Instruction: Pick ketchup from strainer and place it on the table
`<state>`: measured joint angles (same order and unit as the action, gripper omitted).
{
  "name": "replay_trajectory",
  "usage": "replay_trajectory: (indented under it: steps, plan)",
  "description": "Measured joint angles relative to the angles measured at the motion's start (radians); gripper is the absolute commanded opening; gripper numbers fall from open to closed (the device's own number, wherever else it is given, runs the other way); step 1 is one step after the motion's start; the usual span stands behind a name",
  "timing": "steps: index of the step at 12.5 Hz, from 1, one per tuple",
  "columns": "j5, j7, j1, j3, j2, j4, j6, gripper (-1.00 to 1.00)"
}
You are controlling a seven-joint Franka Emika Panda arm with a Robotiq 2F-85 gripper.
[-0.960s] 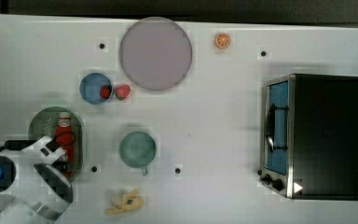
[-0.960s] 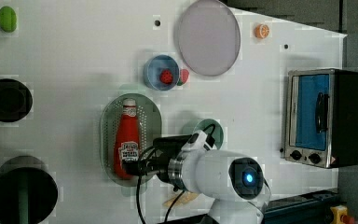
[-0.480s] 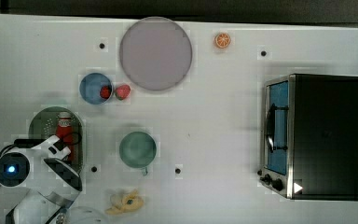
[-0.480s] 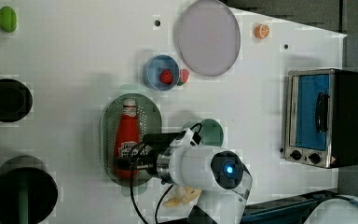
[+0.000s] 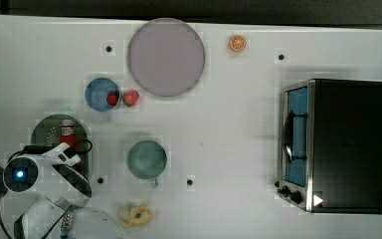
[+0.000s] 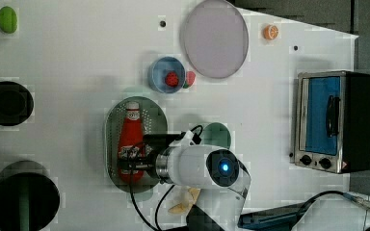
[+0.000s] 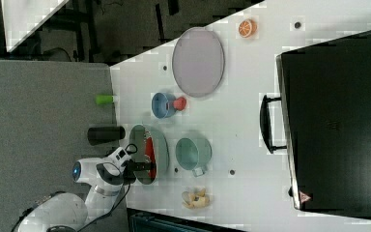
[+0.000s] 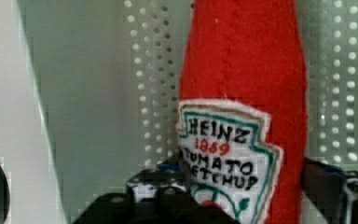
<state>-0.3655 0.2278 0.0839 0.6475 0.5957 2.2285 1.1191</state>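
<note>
The ketchup [image 6: 130,139], a red bottle with a white cap and a white-and-red label, lies flat in the pale green strainer [image 6: 155,120] on the white table [image 5: 229,124]. In the top view the ketchup [image 5: 68,132] shows in the strainer [image 5: 45,132] at the top view's left, with my gripper [image 5: 72,159] reaching over its lower end. In the wrist view my gripper [image 8: 235,186] straddles the labelled ketchup [image 8: 242,70]. One of the dark fingers [image 8: 154,184] presses each side of it, above the holed strainer [image 8: 144,70] base. In the left view my gripper [image 6: 131,166] sits at the bottle's base.
Beside the strainer stand a teal cup [image 5: 147,158] and a blue bowl [image 5: 102,93], with a strawberry [image 5: 131,97] against it. Farther off are a grey-lilac plate [image 5: 165,56], an orange slice [image 5: 237,43], a toaster oven [image 5: 335,144] and a yellow toy [image 5: 135,215]. Two black cylinders [image 6: 8,102] stand at the left view's left.
My arm has come down over the strainer. The fingers have closed in from wide open onto the sides of the ketchup, which has not moved.
</note>
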Motion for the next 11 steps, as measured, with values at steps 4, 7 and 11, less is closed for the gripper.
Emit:
replay_trajectory:
  steps: [4,7,11]
  plan:
    - [0.010,0.007,0.004,0.006,-0.022,-0.002,0.018,0.22]
    - [0.068,0.009,-0.005,0.030,-0.130,0.029,-0.075,0.22]
    - [0.297,0.008,-0.030,0.093,-0.348,0.006,-0.275,0.22]
